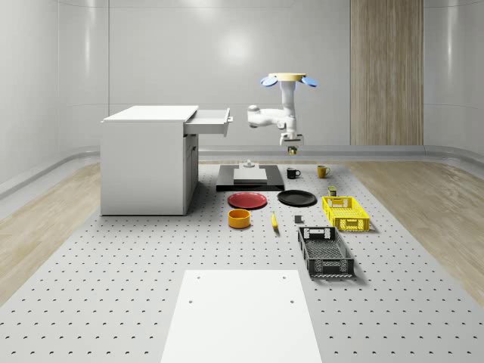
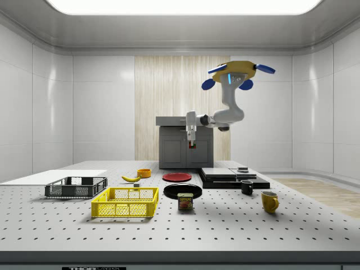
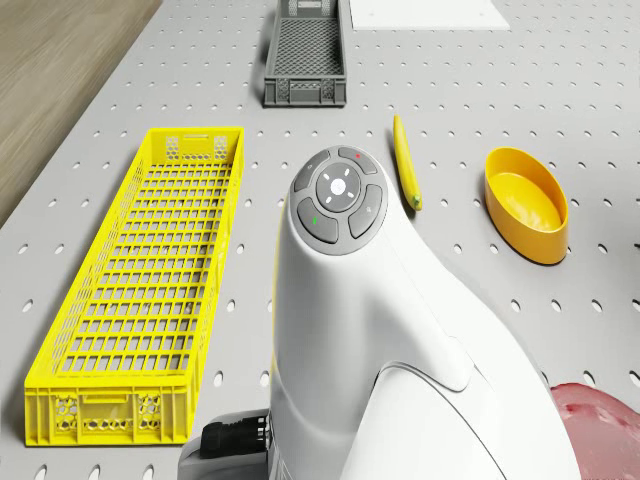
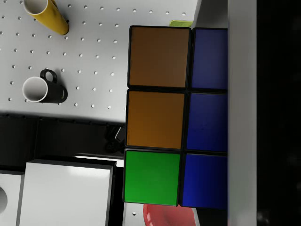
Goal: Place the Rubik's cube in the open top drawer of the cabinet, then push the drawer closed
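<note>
Now the gripper point(image 1: 291, 149), clamped on the Rubik's cube point(image 4: 175, 117), hangs under the hovering drone point(image 1: 283, 79), right of the open top drawer point(image 1: 209, 120) at mid-frame.

Pale panelled walls point(image 1: 189, 53), wood floor point(image 1: 423, 204), bright ceiling light point(image 2: 180, 5)

The Rubik's cube point(image 4: 174, 117) is in the air, well above the perforated table, to the right of the cabinet point(image 1: 147, 162) in the whole-scene view and a little lower than its top drawer point(image 1: 210, 121). The wrist view shows two orange tiles, one green tile and a column of blue tiles. The cabinet is white and stands on the table. Its top drawer is pulled out toward the cube, and the cube is not inside it.
</note>
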